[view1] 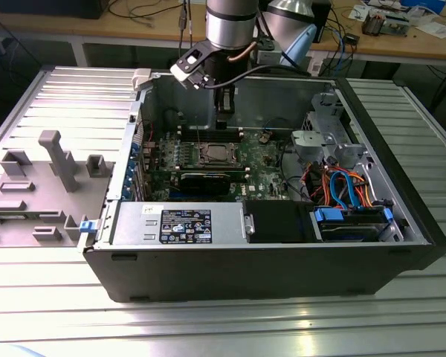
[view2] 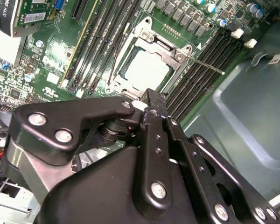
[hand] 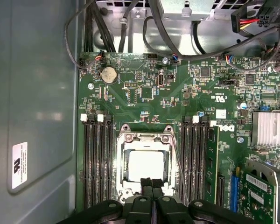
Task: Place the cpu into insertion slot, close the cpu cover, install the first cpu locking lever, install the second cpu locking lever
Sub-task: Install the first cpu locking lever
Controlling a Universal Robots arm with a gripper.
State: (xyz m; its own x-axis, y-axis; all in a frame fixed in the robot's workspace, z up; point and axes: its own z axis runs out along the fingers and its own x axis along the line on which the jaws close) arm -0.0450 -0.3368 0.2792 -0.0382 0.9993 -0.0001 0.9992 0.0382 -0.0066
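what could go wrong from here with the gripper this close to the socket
1. The gripper hangs with shut fingertips right at the edge of the cpu cover; a slight drift might scrape the cpu.
2. The thin locking lever stands out over the memory slots; a push off line might make it slip or snag there.

1. Exterior view: the computer case [view1: 245, 268] lies open on top, leaving room straight down to the insertion slot [view1: 214, 154].
2. From the slot, 12 o'clock: the gripper [view1: 224, 125] hangs before the case's far wall.
3. 6 o'clock: long black card [view1: 208, 181], just beside.
4. 3 o'clock: drive cage [view1: 320, 145] and cables [view1: 342, 186], well apart.
5. A thin wire lever [view2: 210, 66] juts over the memory slots [view2: 191, 88].
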